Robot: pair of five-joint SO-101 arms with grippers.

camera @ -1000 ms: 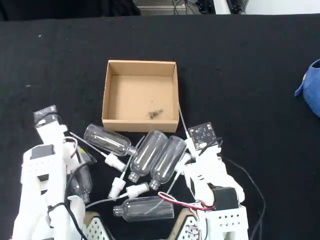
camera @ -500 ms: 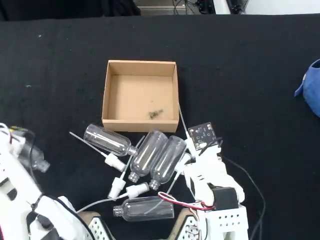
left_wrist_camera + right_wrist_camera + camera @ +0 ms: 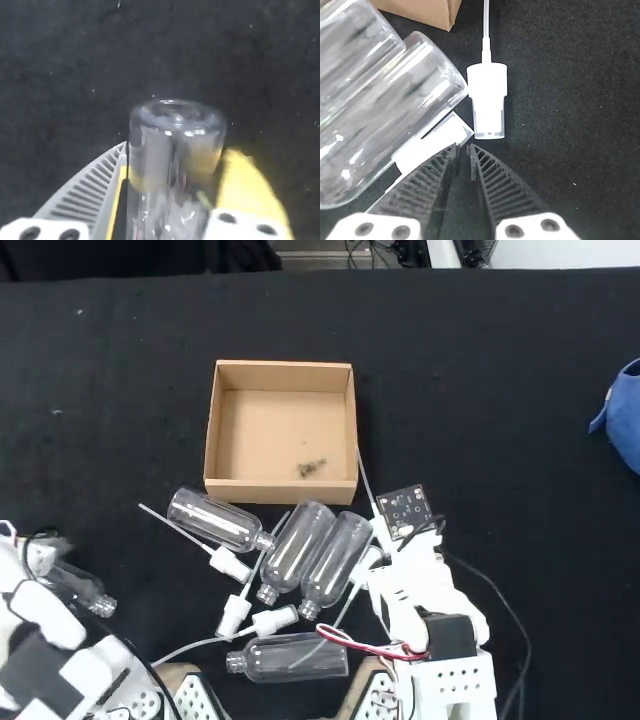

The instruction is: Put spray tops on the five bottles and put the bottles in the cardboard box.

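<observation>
High view, entries from largest to smallest.

Table [image 3: 500, 390]: a black surface on which all items are laid.

Cardboard box [image 3: 280, 490]: it is set open side up, just beyond the bottle pile. Only a small dark scrap [image 3: 313, 468] is seen inside, so no bottle is judged packed yet. This position is judged to keep the carry short for either arm.

Loose bottles: four are lying on their sides, uncapped, between the box and the arms.
- The angled bottle [image 3: 215, 520] is pointed neck-first toward the middle of the pile.
- The twin bottles [image 3: 298, 545] are laid parallel and touching, bases toward the box and necks toward the arms.
- The cross bottle [image 3: 290, 657] is laid across the arms' reach, neck to the left.

Fifth bottle [image 3: 78, 586]: it is being released from the left pincer [image 3: 177, 152] at the left of the table, well apart from the pile. It is judged to be set down there. Its long axis is run along the fingers, and its narrow end appears turned toward the pile.

Spray top [image 3: 487, 100]: it is laid flat, with the dip tube pointed away along the side of the box and the cap end just beside the right pincer [image 3: 463, 149]. That pincer is drawn closed on nothing, and opening is judged necessary before any pick.

Other spray tops [image 3: 235, 615]: these are scattered at the bottle necks.
</observation>
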